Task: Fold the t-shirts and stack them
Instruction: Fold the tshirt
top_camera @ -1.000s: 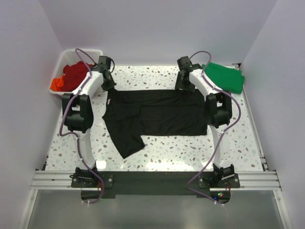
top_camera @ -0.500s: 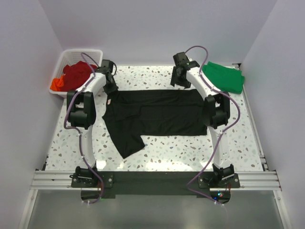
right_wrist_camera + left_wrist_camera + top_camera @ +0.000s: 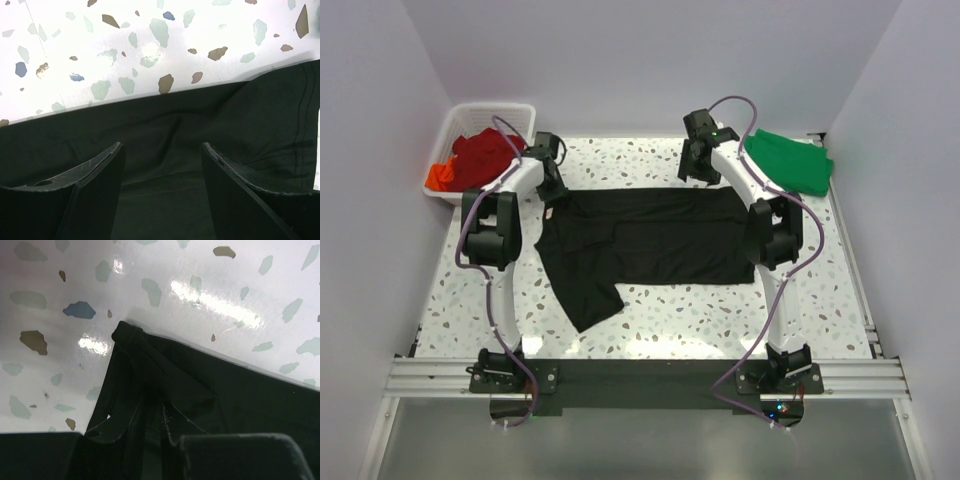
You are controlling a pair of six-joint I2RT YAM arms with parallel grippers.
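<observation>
White speckled desk [image 3: 720, 310], enclosed by pale lilac walls on three sides. Item one: black shirt [image 3: 650, 240], spread flat across the middle of the desk, long axis running left to right, one sleeve flap angled toward the near edge at the left. Item two: green shirt [image 3: 790, 162], folded, lying at the far right corner of the desk, apart from the black one. Item three: white basket [image 3: 470, 115] at the far left corner, holding a dark red shirt [image 3: 480, 155] on top and an orange shirt [image 3: 440, 178] showing at its near left edge. Left gripper [image 3: 552, 185]: positioned at the far left corner of the black shirt; in the left wrist view its jaws sit close together with a bunched ridge of black fabric pinched between them, the cloth's corner hem just beyond. Right gripper [image 3: 162, 165]: positioned over the far edge of the black shirt toward its right side; in the right wrist view its jaws stand spread, black fabric visible in the gap between them, the shirt's far hem and bare desk just beyond. Both arms reach from the near rail to the shirt's far edge.
</observation>
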